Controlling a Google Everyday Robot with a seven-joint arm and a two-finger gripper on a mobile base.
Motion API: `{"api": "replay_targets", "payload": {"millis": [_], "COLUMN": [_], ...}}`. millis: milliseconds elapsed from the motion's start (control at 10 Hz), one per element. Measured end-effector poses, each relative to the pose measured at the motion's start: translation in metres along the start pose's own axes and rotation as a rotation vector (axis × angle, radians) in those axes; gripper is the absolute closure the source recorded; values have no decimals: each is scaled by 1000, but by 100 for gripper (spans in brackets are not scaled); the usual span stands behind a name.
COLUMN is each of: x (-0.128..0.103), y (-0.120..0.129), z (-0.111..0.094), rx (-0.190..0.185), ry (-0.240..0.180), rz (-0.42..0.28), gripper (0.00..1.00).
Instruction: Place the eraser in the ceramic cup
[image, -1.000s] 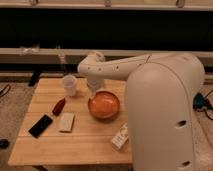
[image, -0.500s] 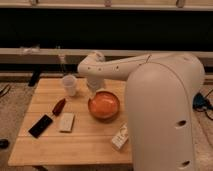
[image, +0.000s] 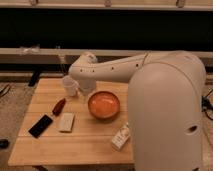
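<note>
The eraser (image: 40, 125) is a flat black slab lying at the front left of the wooden table (image: 75, 145). The ceramic cup (image: 69, 85) is a small white cup standing at the back left of the table. My gripper (image: 86, 92) hangs at the end of the white arm, just right of the cup and left of the orange bowl (image: 104, 105). It is far from the eraser.
A red-handled tool (image: 58, 106) lies between the cup and the eraser. A pale beige block (image: 66, 122) lies right of the eraser. A small white box (image: 120, 137) lies near the front right. My white arm body (image: 167, 110) covers the table's right side.
</note>
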Motion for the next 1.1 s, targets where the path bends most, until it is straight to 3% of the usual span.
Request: {"api": "replay_targets", "payload": {"millis": [400,700,1100], "x": [-10,-20,-50], "y": [71,128,193], "z": [-13,-17,-8], "rx": [-104,-150,-135], "ry": [-43,-60,-86], "rz": [-141,-297,-576], "gripper": [34,34,34]}}
